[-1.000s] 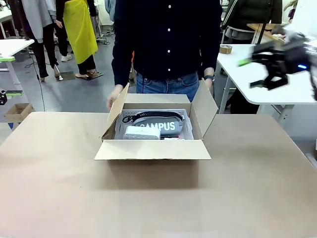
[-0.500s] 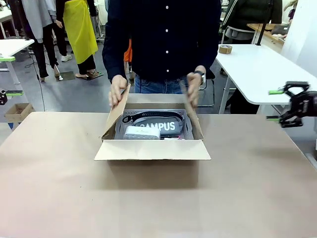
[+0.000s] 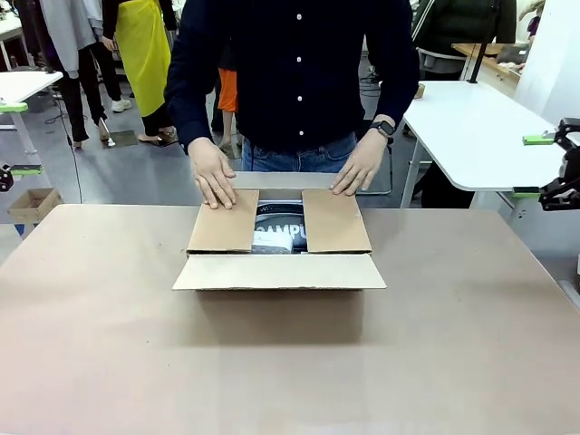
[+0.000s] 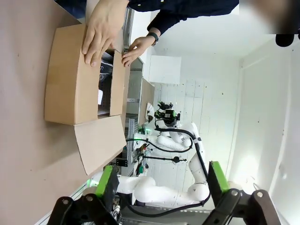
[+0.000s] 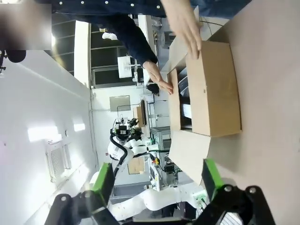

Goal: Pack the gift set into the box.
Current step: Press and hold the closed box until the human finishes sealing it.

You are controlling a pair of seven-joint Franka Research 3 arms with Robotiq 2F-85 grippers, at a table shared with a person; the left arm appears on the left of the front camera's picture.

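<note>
Front view: the box (image 3: 276, 304) sits in the middle of the brown table (image 3: 290, 381), and a person in a dark shirt leans over it from the far side. One hand (image 3: 213, 174) presses a side flap flat and the other hand (image 3: 358, 172) presses the opposite side flap flat, so the two flaps lie level with a gap between them. Through that gap shows the gift set (image 3: 281, 227) down inside the box: part of the grey pouch (image 3: 283, 234) with some of its white letters, the rest hidden under the cardboard. The near flap (image 3: 279, 271) sticks out level toward the robot's side. The right gripper (image 3: 530, 166) hangs at the picture's right edge, above table height and well apart from the box, its green-padded fingers spread wide with nothing between them. In the left wrist view the left gripper (image 4: 161, 180) is likewise spread wide and empty, its fingers rising from the bottom edge, with the box (image 4: 75, 79) well beyond them and the person's hands lying on its flaps. The right wrist view shows that gripper's own fingers wide apart and empty as well, with the box (image 5: 211, 89) far off on the table and one of the person's hands resting on its top.
</note>
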